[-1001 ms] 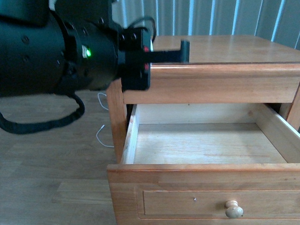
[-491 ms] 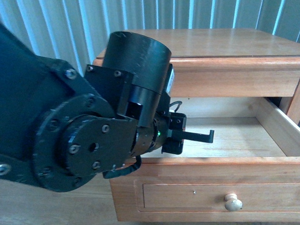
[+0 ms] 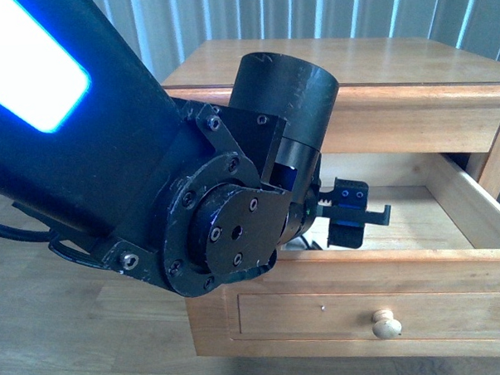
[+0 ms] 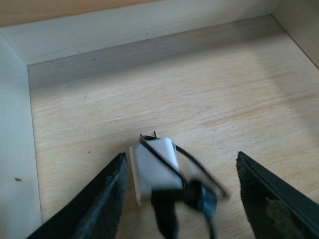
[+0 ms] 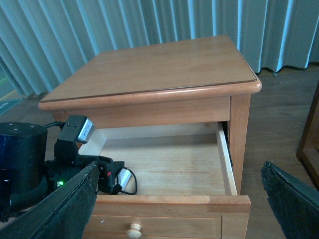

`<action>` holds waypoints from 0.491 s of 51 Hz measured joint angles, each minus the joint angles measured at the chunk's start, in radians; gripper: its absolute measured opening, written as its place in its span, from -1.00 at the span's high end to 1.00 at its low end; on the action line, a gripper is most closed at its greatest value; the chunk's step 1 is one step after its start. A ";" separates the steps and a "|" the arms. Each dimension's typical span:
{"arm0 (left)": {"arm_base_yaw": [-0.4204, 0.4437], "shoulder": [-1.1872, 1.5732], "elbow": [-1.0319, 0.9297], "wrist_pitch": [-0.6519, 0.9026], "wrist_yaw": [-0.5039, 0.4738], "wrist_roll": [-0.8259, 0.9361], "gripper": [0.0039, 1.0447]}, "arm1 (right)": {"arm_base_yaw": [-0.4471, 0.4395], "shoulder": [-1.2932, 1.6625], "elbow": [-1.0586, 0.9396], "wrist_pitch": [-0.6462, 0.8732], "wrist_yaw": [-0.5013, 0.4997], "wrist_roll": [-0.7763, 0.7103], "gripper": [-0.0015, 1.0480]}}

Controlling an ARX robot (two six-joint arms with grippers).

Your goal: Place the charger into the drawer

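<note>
Charger [image 4: 153, 169]: white plug block, prongs showing, black cable looped loosely around it, slightly blurred. Lies on the pale floor of the open drawer [image 4: 224, 99], between the left gripper's [image 4: 181, 156] wide-spread fingers. Right gripper [image 5: 179, 167] likewise wide.

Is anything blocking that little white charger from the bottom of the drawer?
Nothing visible does. The charger is inside the drawer, between the fingers of the open left gripper, with only bare wood around it. It is blurred, so floor contact is unclear.

My left arm [image 3: 109, 185] and end effector [image 3: 364, 222] are matte black. Screws [image 3: 254, 203] ring the joint plate [image 3: 227, 234] beside a glowing blue-edged strip [image 3: 20, 65].
</note>
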 joint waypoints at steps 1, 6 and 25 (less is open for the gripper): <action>0.000 -0.006 -0.004 0.003 -0.002 0.000 -0.50 | 0.000 0.000 0.000 0.000 0.000 0.000 -0.85; 0.003 -0.067 -0.043 0.024 -0.022 0.000 -0.77 | 0.000 0.000 0.000 0.000 0.000 0.000 -0.85; 0.140 -0.485 -0.267 0.058 -0.103 0.005 -0.89 | 0.000 0.000 0.000 0.000 0.000 0.000 -0.85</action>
